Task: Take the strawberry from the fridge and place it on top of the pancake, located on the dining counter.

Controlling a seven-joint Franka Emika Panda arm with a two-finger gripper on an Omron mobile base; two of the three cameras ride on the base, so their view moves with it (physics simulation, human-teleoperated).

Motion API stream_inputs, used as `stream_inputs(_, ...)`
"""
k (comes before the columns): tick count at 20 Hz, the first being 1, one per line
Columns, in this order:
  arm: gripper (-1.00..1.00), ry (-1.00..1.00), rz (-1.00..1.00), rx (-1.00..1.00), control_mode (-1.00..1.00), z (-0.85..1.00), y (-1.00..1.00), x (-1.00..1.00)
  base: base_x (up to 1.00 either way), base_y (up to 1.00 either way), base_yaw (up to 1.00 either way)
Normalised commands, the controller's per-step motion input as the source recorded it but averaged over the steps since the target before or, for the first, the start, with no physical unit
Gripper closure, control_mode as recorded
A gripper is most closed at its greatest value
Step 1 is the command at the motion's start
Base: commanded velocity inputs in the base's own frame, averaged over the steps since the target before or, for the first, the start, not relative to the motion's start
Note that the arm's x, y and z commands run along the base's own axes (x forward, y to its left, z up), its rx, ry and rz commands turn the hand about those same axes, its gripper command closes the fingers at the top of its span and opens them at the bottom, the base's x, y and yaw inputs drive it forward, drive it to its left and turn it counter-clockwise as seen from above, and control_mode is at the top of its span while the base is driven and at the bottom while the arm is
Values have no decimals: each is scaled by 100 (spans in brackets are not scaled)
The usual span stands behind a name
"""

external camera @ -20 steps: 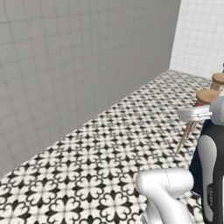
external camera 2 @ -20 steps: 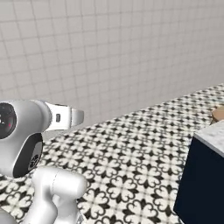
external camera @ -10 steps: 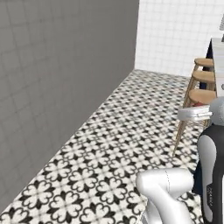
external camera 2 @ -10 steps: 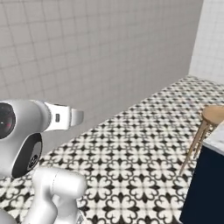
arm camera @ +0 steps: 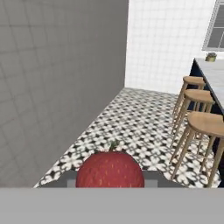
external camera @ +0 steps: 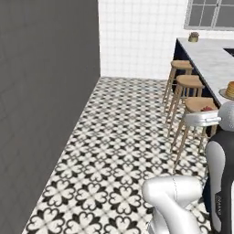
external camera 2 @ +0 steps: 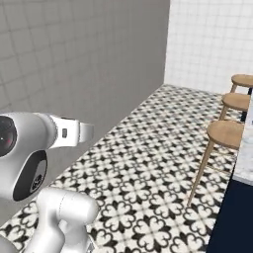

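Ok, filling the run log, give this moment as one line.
phase: carrying | gripper: shut on strawberry | pancake: on dining counter, ahead right | placed: no

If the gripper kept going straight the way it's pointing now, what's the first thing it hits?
Probably the patterned floor or far white wall. The gripper, shut on the strawberry, points down the aisle between grey wall and stools; depth unclear.
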Motion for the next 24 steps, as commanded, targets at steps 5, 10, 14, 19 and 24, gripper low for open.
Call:
stream_inputs(5,100,0,0,0,100,0,0,0,100,28,-54)
stream_inputs(10,100,0,0,0,100,0,0,0,100,30,-56)
stream_inputs(14,100,0,0,0,100,0,0,0,100,36,-58)
stream_inputs(19,100,0,0,0,100,0,0,0,90,72,-59)
stream_inputs(24,100,0,0,0,100,0,0,0,88,100,-49)
